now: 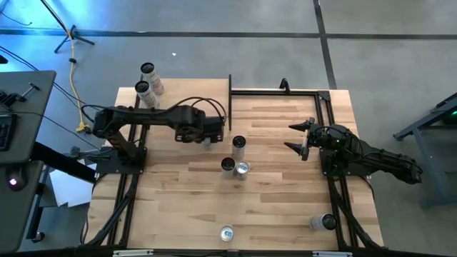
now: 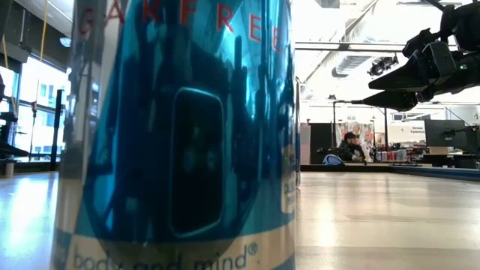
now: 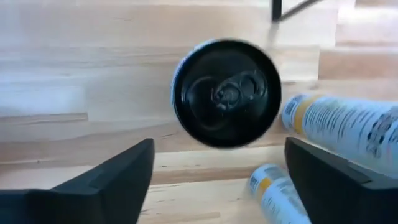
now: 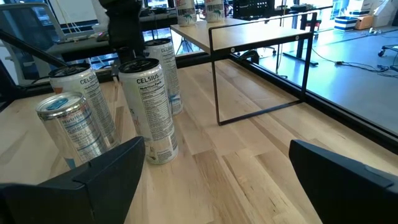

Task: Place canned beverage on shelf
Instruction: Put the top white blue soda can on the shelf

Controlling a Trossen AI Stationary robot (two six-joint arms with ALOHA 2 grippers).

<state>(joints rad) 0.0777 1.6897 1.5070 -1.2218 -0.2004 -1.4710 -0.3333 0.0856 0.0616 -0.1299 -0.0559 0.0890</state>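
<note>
- Landmark: black-topped can (image 1: 238, 145), upright on the plank tabletop (image 1: 271, 207), the farthest of three cans grouped at mid-table; the canned beverage now being targeted is another black-topped can to its left.
- Left gripper (image 1: 211, 140): hovers just beside and above the black-topped can, on the side toward the left arm. In its wrist view the fingers (image 3: 106, 183) stand wide apart, holding nothing, with the other black-topped can's lid (image 3: 226, 93) seen between them.
- Neighbours: two cans, one silver-topped and one black-topped, just beside the black-topped can, on its near side (close enough to be knocked).
- Shelf (image 1: 146, 96): pale board, its right end close to the black-topped can, beyond the left arm at the table's far left corner; two cans (image 1: 148, 81) already stand on it.
- Right gripper (image 1: 301, 139): waits well apart from the black-topped can on the opposite side, jaws spread wide and empty.
- Other stock: one can (image 1: 226, 233) at the near table edge, one upright can (image 1: 323, 223) near the right arm's base.
- Handling advice: centre the open fingers on the can body, descend straight, close below the rim, lift vertically before travelling (avoids tipping the neighbours).
</note>
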